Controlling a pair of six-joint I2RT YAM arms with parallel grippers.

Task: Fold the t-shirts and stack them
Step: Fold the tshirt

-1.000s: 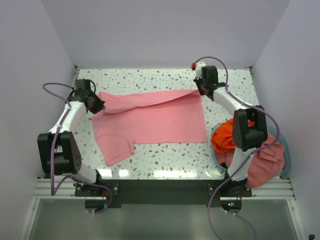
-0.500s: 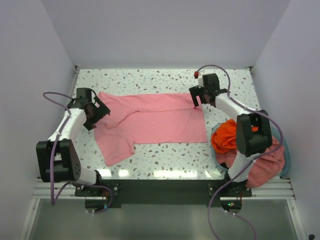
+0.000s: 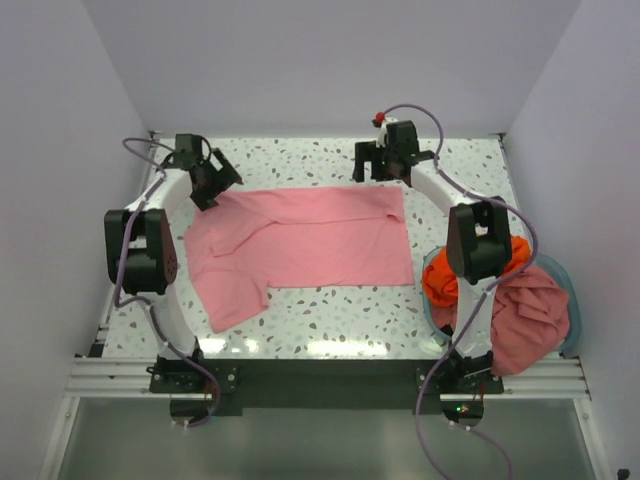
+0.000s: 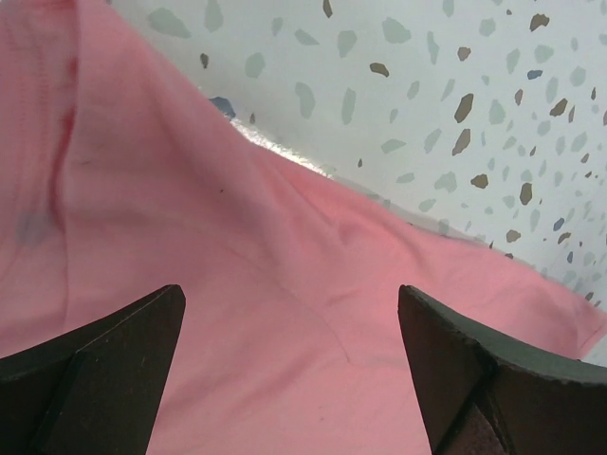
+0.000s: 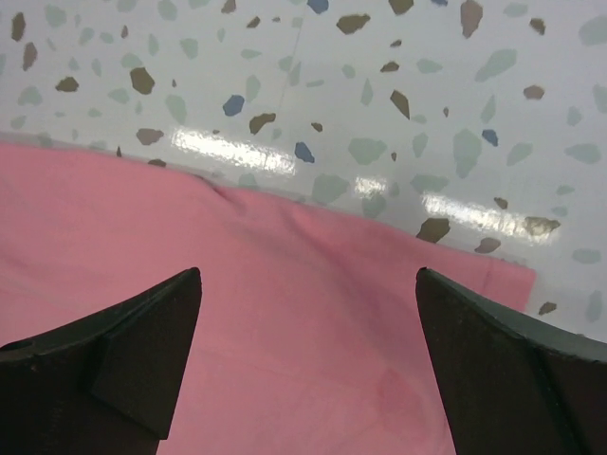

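Observation:
A light pink t-shirt [image 3: 310, 240] lies spread on the speckled table, one sleeve pointing to the near left. My left gripper [image 3: 214, 186] hovers open over its far left corner, nothing between the fingers; the left wrist view shows only pink cloth [image 4: 237, 284] beneath the left gripper [image 4: 290, 303]. My right gripper [image 3: 369, 164] is open above the far right edge, and cloth [image 5: 285, 313] lies under the right gripper [image 5: 308, 284] in the right wrist view. An orange-red t-shirt [image 3: 452, 275] and a salmon-pink t-shirt [image 3: 530, 320] are bunched in the basket.
The pale teal basket [image 3: 571, 290] stands at the near right, by the right arm's base. White walls close in the table at the back and on both sides. Bare speckled tabletop [image 3: 300, 160] shows beyond the shirt's far edge.
Both grippers have opened and let go of the pink t-shirt's far edge, then moved toward the back of the table. The shirt's far edge now lies flatter.

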